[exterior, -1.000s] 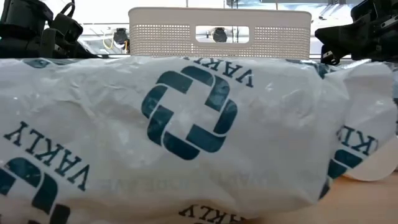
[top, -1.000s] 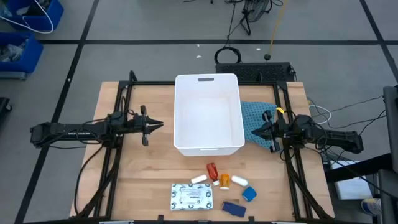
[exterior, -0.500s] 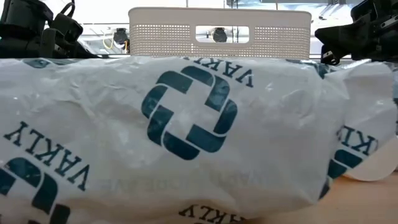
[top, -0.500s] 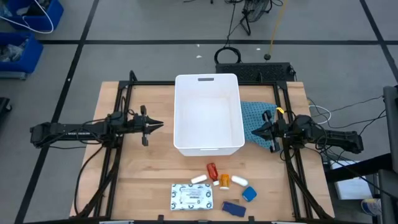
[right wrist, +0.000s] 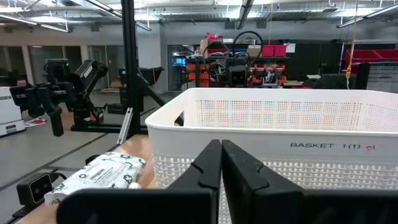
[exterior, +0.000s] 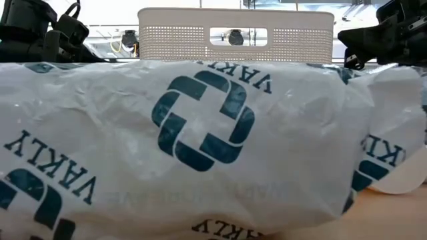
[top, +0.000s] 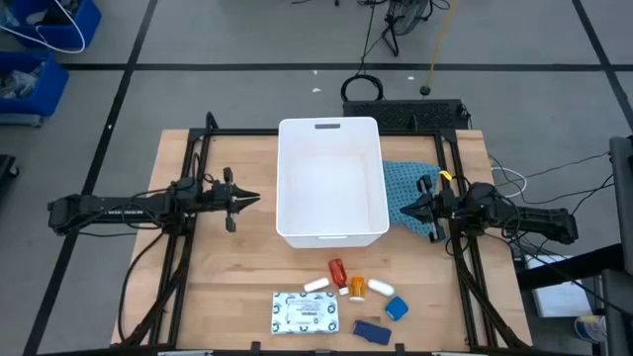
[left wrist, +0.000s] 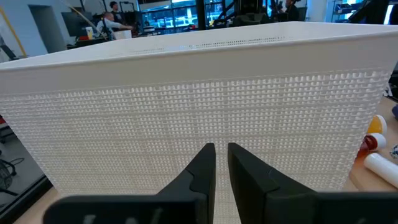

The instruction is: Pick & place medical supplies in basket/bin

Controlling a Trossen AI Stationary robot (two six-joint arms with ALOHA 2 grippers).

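The white basket stands mid-table, its handle slot at the far rim; it also shows as the basket. The supplies lie on the table near its near edge: patterned packet, white tubes, red bottle, orange bottle, blue cube, dark blue flat piece. My left gripper hovers slightly open just left of the basket. My right gripper hovers shut to the basket's right, over the teal cloth.
The teal cloth lies flat against the basket's right wall. Black frame rails run along both sides of the table. Bare wood shows at the near left. Blue crates stand on the floor beyond the far left corner.
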